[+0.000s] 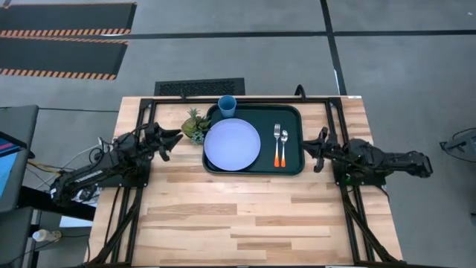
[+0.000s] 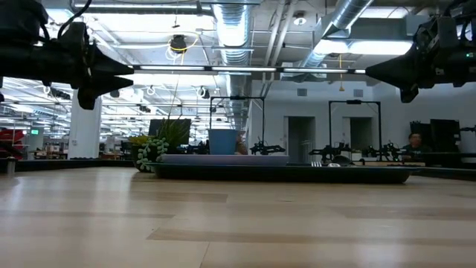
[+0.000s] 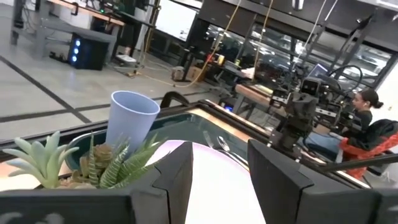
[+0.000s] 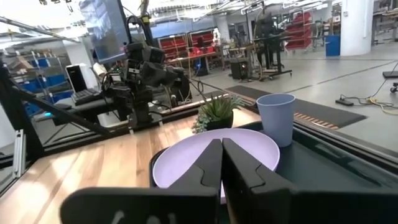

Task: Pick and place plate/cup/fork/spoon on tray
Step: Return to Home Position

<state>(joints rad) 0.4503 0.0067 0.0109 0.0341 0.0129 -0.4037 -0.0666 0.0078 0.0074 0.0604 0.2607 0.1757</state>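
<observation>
The dark tray lies at the table's far middle. On it rest the lavender plate, the blue cup upright at its far left corner, and the orange-handled fork and spoon side by side. My left gripper hovers open, left of the tray, holding nothing. My right gripper hovers shut, right of the tray, holding nothing. The plate and cup also show in the right wrist view, and the cup in the left wrist view.
A small green pineapple-like ornament stands just left of the tray, between it and my left gripper. The near half of the wooden table is bare. A person sits in the room beyond.
</observation>
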